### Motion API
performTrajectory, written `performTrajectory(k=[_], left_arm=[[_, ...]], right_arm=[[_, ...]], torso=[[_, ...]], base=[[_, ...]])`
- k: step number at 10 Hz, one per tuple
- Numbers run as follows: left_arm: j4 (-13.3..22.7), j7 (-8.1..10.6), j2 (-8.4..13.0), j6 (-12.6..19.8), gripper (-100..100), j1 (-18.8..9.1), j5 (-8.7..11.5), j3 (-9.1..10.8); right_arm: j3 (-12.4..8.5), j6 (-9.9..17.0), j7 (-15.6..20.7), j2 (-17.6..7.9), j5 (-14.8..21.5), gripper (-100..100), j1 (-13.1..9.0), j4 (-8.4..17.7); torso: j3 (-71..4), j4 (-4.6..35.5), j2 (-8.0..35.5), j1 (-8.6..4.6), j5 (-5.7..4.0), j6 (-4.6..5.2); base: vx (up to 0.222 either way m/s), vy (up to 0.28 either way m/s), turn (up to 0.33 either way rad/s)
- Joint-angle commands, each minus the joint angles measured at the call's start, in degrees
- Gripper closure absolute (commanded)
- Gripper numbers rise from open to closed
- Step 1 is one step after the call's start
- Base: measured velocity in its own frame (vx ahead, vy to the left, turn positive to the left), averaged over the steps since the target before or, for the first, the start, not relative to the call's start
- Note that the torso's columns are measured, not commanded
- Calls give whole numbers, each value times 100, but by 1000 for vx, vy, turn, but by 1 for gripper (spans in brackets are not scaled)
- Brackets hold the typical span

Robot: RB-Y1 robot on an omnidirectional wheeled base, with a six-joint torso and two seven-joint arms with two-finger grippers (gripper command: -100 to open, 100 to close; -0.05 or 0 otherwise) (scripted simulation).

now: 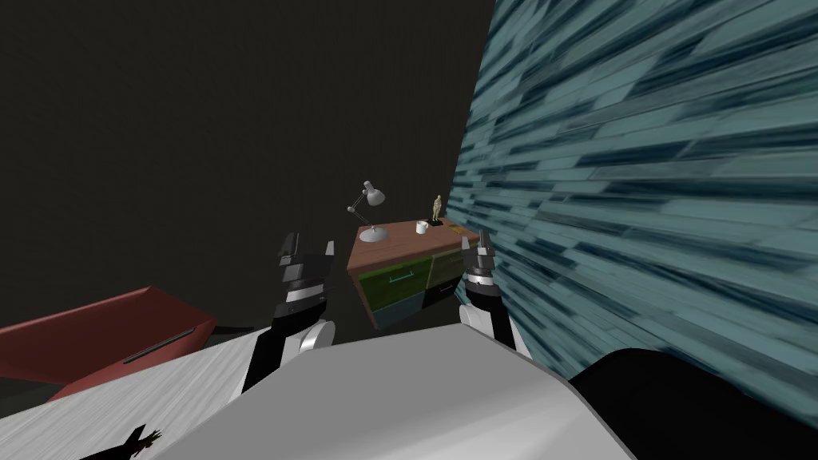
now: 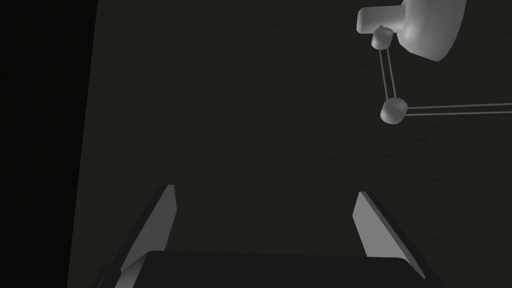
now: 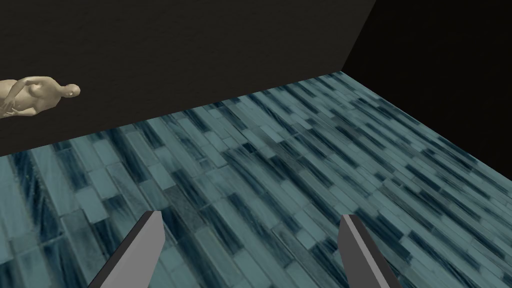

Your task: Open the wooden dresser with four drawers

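Dresser (image 1: pixel 402 277) beyond raised left claw (image 1: pixel 307 243), right claw (image 1: pixel 478 242)

Head view tilted down toward far dresser (image 1: pixel 399 286) — lamp (image 2: pixel 425 27) shared with left wrist, figurine (image 3: pixel 35 95) with right

Dim throughout; the teal tiled wall (image 1: pixel 639 200) splays toward the corner.

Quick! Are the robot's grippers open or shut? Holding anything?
Left gripper: open, holding nothing.
Right gripper: open, holding nothing.
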Motion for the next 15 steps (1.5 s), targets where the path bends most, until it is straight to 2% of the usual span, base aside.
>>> performTrajectory(k=[1,9,10,11,14,15], left_arm=[[0,0,0,0,0,0,0,0],[-2,0,0,-1,0,0,0,0],[-2,0,0,-1,0,0,0,0],[0,0,0,0,0,0,0,0],[1,0,0,0,0,0,0,0],[1,0,0,0,0,0,0,0]], right_arm=[[0,0,0,0,0,0,0,0],[0,-1,0,0,0,0,0,-2],[44,39,39,-271,133,-100,-43,56],[90,78,78,-437,268,-100,-87,112],[314,259,265,-897,797,-100,-295,358],[314,259,265,-897,918,-100,-295,358]], torso=[[-467,235,232,0,0,0],[-7073,3537,3539,0,0,0],[-7919,3960,3962,0,0,0],[-8313,4149,4155,1,1,0],[-8456,4226,4226,5,1,0],[-8456,4228,4230,4,1,0]], base=[[0,0,0],[0,0,0],[4,8,-10],[-2,18,-17],[-8,32,-23],[-10,29,-13]])
